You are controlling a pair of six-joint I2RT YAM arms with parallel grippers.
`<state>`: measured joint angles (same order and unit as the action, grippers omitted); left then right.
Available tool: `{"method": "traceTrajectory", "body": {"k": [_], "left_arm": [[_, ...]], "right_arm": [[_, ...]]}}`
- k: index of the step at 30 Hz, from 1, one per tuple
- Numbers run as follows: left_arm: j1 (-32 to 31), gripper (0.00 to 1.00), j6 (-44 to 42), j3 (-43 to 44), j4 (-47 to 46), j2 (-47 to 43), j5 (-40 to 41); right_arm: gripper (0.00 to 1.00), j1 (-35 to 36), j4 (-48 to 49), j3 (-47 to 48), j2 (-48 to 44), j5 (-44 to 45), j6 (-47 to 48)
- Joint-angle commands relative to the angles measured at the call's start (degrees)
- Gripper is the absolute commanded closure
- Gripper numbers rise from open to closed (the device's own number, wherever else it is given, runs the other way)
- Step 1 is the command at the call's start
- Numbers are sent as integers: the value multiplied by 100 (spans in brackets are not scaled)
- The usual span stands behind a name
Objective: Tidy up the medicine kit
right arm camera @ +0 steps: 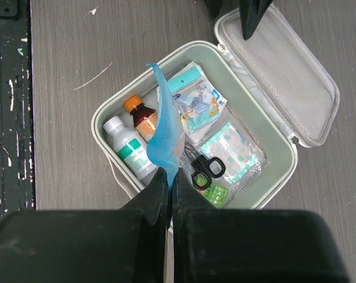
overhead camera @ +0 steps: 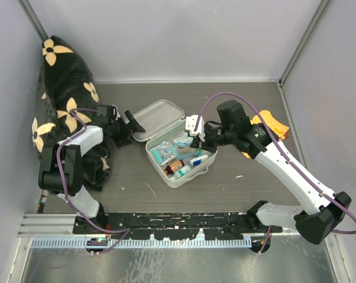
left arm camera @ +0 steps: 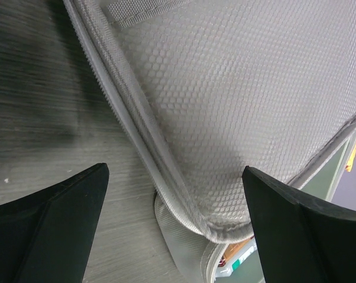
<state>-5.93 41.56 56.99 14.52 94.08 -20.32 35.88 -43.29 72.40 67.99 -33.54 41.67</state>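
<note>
I see the medicine kit (overhead camera: 159, 119) lying open on the table (overhead camera: 136, 174). Above its tray my right gripper (right arm camera: 170, 177) pinches a clear blue-tinted packet (right arm camera: 164, 138); my left gripper (left arm camera: 175, 174) gapes wide over its lid.

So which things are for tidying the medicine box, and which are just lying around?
For the job: pale grey plastic medicine kit, open; floppy clear blue-tinted packet pinched in the right gripper; white bottle with green label, brown bottle with orange cap, black scissors inside.
Lying about: black cloth with cream flowers; orange-yellow cloth.
</note>
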Motion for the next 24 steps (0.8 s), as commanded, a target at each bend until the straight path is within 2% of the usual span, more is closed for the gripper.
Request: {"method": "traceTrajectory", "body": {"k": [1,9,17,24], "left_arm": [[43,2,300,229,-521,205,-397],[53,2,437,171,-1603,465,-852],[294,1,794,-163,-2849,365,-1327],[375,17,1048,-367,-3569,248,-1753]], "right_arm": [[99,-19,303,-9,-125,22,-8],[99,-28,304,10,-139,31,-44],[99,-54,281,-10,-198,40,-62],[99,-81,295,-7,-129,57,-58]]}}
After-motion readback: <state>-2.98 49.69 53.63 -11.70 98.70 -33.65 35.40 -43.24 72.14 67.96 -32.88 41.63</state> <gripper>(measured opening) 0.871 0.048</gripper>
